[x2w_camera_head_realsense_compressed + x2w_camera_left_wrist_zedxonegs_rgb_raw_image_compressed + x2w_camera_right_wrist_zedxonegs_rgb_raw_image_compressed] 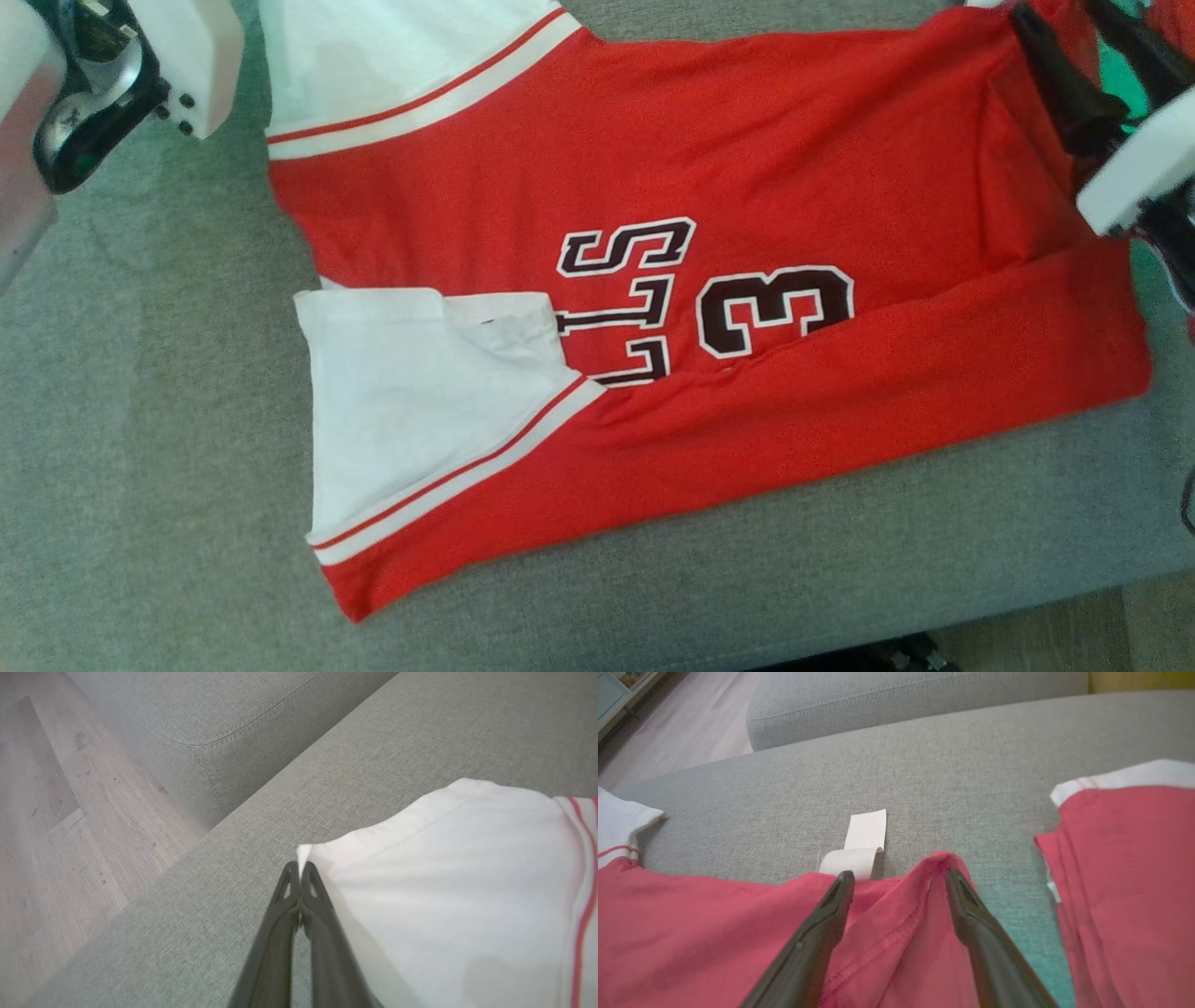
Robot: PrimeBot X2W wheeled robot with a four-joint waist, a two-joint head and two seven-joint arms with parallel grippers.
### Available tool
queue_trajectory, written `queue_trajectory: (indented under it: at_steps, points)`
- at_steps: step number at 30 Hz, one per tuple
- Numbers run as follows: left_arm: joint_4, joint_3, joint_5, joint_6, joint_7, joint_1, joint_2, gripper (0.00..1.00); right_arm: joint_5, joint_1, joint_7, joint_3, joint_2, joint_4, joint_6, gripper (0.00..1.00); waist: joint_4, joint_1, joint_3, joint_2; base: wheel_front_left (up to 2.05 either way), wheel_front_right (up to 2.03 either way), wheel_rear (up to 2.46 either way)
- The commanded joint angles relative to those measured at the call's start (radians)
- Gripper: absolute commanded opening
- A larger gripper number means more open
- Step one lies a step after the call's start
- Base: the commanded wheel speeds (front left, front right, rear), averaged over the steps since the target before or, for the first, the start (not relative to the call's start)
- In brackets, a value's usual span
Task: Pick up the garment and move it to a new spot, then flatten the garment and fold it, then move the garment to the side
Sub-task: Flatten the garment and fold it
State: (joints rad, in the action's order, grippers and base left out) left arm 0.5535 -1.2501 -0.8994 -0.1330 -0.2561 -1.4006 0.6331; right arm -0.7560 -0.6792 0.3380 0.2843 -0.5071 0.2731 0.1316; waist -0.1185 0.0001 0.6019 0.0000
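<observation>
A: Where is the garment (747, 159)?

B: Flat on the grey cushion (140, 420); its long axis runs across the robot, white sleeves to its left, hem to its right; the near long edge lies folded over the lower lettering.

A: And the fingers?

B: The left gripper (299, 872) is pinched tight on a corner of the far sleeve (444, 882); the right gripper (900, 877) stands wide, astride the red hem (938, 863), clamping nothing; a white label (866, 830) lies just beyond it.

A: What does the next move turn on?

B: The far long edge, I judge; each arm sits at its own end of it, so the right should close before both draw it nearward.
</observation>
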Motion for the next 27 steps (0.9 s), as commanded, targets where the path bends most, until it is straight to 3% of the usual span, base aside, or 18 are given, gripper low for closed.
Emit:
queue_trajectory:
  at_steps: [1, 8, 9, 12, 13, 21, 27]
  points:
    - [0.004, 0.030, -0.009, 0.002, 0.013, -0.066, 0.030, 0.00, -0.023, -0.018, 0.019, 0.016, -0.007, 0.011, -0.001, 1.00, 0.006, -0.0001, 0.000, 0.0000, 0.00, 0.00, 0.00]
    - [0.022, 0.000, -0.027, 0.002, 0.036, -0.089, 0.022, 0.00, -0.066, -0.112, 0.003, 0.057, 0.009, 0.125, -0.001, 1.00, 0.019, -0.0001, 0.006, 0.0000, 0.00, 0.00, 0.00]
    - [0.024, -0.003, -0.029, 0.002, 0.040, -0.091, 0.020, 0.00, -0.070, -0.120, -0.002, 0.062, 0.008, 0.140, -0.001, 0.93, 0.022, -0.0001, 0.007, 0.0000, 0.00, 0.00, 0.00]
    - [0.033, -0.010, -0.028, 0.002, 0.056, -0.099, 0.013, 0.00, -0.078, -0.144, -0.017, 0.075, 0.001, 0.177, -0.001, 0.11, 0.032, -0.0001, 0.011, 0.0000, 0.00, 0.00, 0.00]
    - [0.037, -0.012, -0.026, 0.002, 0.065, -0.102, 0.011, 0.00, -0.078, -0.153, -0.025, 0.078, -0.003, 0.188, -0.001, 0.00, 0.036, -0.0001, 0.011, 0.0000, 0.00, 0.00, 0.00]
    - [0.093, -0.018, 0.051, 0.002, 0.232, -0.136, 0.006, 0.00, -0.134, -0.193, -0.097, 0.081, -0.026, 0.201, -0.001, 0.00, 0.051, -0.0001, -0.005, 0.0000, 0.00, 0.00, 0.00]
    - [0.125, -0.001, 0.063, 0.002, 0.386, -0.150, -0.017, 0.00, -0.226, -0.166, -0.144, 0.061, -0.086, 0.159, -0.001, 0.00, 0.082, -0.0001, -0.035, 0.0000, 0.00, 0.00, 0.00]
